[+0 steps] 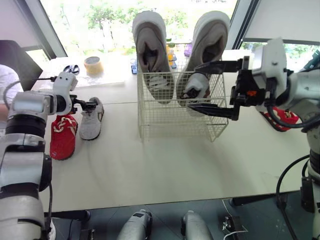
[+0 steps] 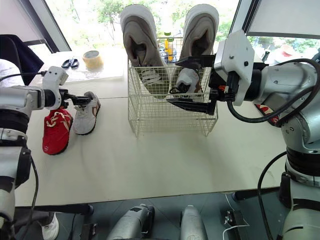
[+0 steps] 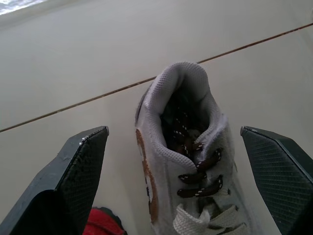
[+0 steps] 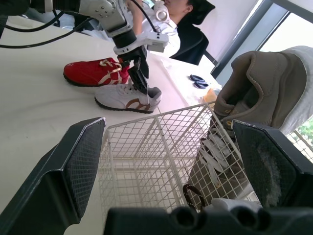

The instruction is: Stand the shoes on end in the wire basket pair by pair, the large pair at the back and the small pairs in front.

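Note:
Two large beige shoes [image 1: 150, 45] [image 1: 210, 40] stand on end at the back of the white wire basket [image 1: 165, 117]. A small white shoe [image 2: 187, 80] stands in the basket's front right part. My right gripper [image 1: 192, 86] is open at that side of the basket, one finger above the small shoe and one below, not closed on it. On the left, another small white shoe [image 1: 91, 120] lies flat on the table beside a red shoe [image 1: 62, 135]. My left gripper [image 3: 172, 132] is open with its fingers straddling that white shoe's heel.
A second red shoe [image 1: 280, 120] lies on the table behind my right arm. A tape roll [image 1: 92, 65] and scissors [image 1: 71, 68] lie at the back left. Bottles stand behind the basket. A person [image 4: 171, 14] sits at the table's left end.

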Tool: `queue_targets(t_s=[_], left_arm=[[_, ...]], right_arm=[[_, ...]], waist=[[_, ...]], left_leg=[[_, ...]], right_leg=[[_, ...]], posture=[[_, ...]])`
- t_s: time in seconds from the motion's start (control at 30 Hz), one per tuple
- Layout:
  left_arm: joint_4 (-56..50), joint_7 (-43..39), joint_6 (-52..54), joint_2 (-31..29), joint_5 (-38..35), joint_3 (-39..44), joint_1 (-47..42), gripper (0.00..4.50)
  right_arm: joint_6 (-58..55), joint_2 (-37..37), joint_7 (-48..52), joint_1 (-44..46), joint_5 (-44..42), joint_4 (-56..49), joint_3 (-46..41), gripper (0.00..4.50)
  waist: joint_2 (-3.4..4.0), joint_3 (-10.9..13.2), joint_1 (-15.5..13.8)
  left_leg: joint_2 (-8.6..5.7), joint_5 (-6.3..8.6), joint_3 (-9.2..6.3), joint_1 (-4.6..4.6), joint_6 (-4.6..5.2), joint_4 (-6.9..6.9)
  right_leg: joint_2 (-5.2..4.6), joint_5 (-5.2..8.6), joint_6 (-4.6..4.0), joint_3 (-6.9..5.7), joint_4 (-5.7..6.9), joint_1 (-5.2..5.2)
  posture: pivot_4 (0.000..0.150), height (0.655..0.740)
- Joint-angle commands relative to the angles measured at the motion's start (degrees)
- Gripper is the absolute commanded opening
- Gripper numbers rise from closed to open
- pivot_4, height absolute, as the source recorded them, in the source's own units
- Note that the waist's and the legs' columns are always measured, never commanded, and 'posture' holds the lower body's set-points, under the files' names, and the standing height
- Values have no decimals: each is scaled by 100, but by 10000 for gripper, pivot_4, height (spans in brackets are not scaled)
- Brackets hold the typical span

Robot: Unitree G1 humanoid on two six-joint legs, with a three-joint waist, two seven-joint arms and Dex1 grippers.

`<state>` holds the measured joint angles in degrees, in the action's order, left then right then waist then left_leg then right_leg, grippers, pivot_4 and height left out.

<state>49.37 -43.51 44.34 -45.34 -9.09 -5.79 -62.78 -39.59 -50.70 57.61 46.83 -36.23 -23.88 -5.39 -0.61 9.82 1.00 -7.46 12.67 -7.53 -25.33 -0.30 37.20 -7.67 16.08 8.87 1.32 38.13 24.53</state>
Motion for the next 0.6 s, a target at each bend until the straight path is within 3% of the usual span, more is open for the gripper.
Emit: queue_targets(t_s=[0.03,0.4,0.5,0.6], left_arm=[[114,46,-181,23,167,144,-87,45000],[1570,462,-912,560,467,310,-110,45000],[1842,546,-961,717,458,430,-190,36496],[2010,626,-1012,828,473,537,-259,23342]], right_arm=[[27,-127,-60,32,-9,-97,-133,44683],[-47,-250,-245,-49,0,-152,-182,44683],[-86,-272,-303,-40,-16,-185,-178,45000],[-121,-279,-357,-21,-36,-203,-175,45000]], waist=[[0,0,1],[-1,-1,-4],[1,-3,-1],[8,-9,-21]], left_leg=[[0,0,0,0,0,0],[0,0,1,0,0,2],[0,0,1,0,0,3],[0,0,2,2,0,2]], right_leg=[[0,0,0,0,0,0],[-1,0,0,0,2,0],[-1,0,0,0,3,0],[-1,0,0,0,6,0]], posture=[[1500,7400],[1500,7400],[1500,7400],[1500,7400]])
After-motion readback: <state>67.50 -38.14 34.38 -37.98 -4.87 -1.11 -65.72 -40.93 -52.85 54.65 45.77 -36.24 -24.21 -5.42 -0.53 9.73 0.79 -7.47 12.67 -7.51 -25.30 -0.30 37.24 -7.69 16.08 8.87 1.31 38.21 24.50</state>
